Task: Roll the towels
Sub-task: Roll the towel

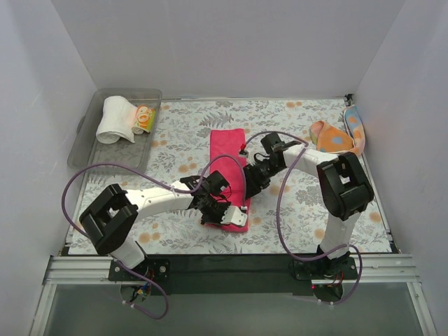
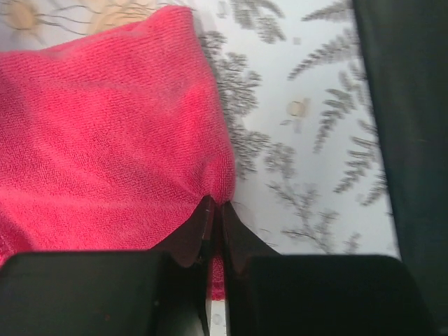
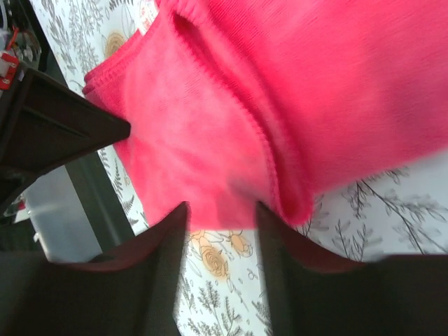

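Note:
A magenta-red towel (image 1: 227,147) lies as a long strip on the floral covering, mid-table. Its near end is bunched between my two grippers. My left gripper (image 1: 225,212) is shut on the towel's near corner; in the left wrist view the cloth (image 2: 105,133) is pinched between the closed jaws of the gripper (image 2: 215,204). My right gripper (image 1: 247,189) is open at the strip's right edge. In the right wrist view this gripper (image 3: 222,208) has its tips at a folded edge of the towel (image 3: 210,140), jaws apart. An orange spotted towel (image 1: 330,137) lies crumpled at the back right.
A clear plastic bin (image 1: 87,143) at the back left holds a rolled white towel (image 1: 115,119) and a yellow patterned roll (image 1: 145,117). Part of the orange spotted towel lies along the right wall. White walls enclose the table. The left gripper's body (image 3: 56,129) shows in the right wrist view.

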`<action>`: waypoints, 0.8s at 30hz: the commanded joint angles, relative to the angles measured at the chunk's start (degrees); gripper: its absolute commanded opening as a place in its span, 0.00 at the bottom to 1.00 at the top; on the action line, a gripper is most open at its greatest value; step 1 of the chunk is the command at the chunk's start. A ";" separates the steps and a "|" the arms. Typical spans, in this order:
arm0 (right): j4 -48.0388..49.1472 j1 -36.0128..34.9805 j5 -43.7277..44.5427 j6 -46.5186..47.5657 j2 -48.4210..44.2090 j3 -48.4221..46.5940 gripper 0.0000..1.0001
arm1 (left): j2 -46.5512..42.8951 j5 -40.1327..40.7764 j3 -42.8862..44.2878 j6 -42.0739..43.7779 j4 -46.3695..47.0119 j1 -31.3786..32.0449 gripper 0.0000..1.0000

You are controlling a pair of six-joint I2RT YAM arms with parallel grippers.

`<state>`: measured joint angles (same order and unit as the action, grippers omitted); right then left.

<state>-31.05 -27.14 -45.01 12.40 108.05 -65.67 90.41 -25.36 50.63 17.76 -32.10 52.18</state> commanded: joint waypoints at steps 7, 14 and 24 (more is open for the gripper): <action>-5.33 4.28 1.77 3.41 -7.59 -6.22 0.59 | 3.62 -14.71 15.25 -3.08 -16.59 -7.00 0.00; -9.90 5.86 -0.42 5.88 -9.96 -7.64 0.61 | 13.82 -18.14 26.17 -2.20 -21.87 -14.73 0.00; -10.09 5.26 -5.87 6.58 -11.55 -5.17 0.57 | 22.43 -18.49 29.17 -5.19 -18.36 -20.72 0.00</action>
<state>-40.18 -21.23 -47.22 18.09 98.19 -71.22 113.16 -42.30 77.76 13.50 -51.37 31.75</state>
